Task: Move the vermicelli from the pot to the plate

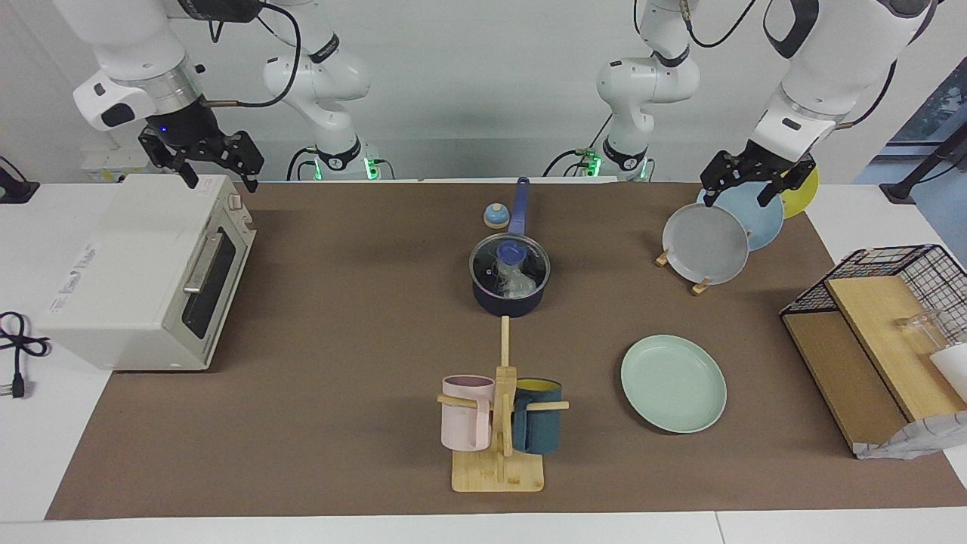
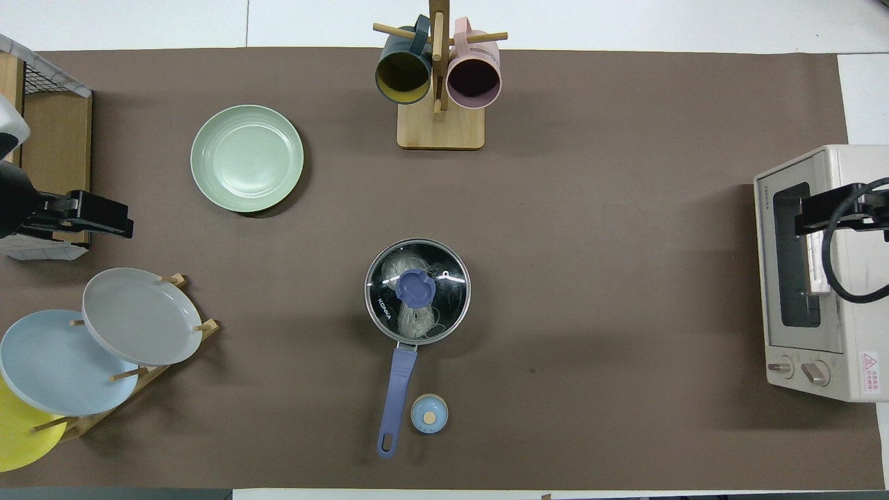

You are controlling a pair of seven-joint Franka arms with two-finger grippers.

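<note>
The dark navy pot (image 1: 508,301) stands mid-table, its long blue handle (image 2: 396,389) pointing toward the robots. A glass lid with a blue knob (image 2: 417,287) covers it. The vermicelli (image 2: 414,321) shows through the glass as a pale bundle inside, also in the facing view (image 1: 520,284). The mint-green plate (image 1: 672,383) lies empty, farther from the robots and toward the left arm's end (image 2: 246,158). My left gripper (image 1: 736,198) is open in the air near the plate rack (image 2: 118,219). My right gripper (image 1: 220,181) is open over the toaster oven (image 2: 806,219).
A plate rack holds grey (image 1: 706,243), light blue and yellow plates. A toaster oven (image 1: 143,272) sits at the right arm's end. A wooden mug tree (image 1: 498,431) carries a pink and a teal mug. A small blue bell (image 1: 495,216) lies beside the pot handle. A wire-and-wood shelf (image 1: 884,340) stands at the left arm's end.
</note>
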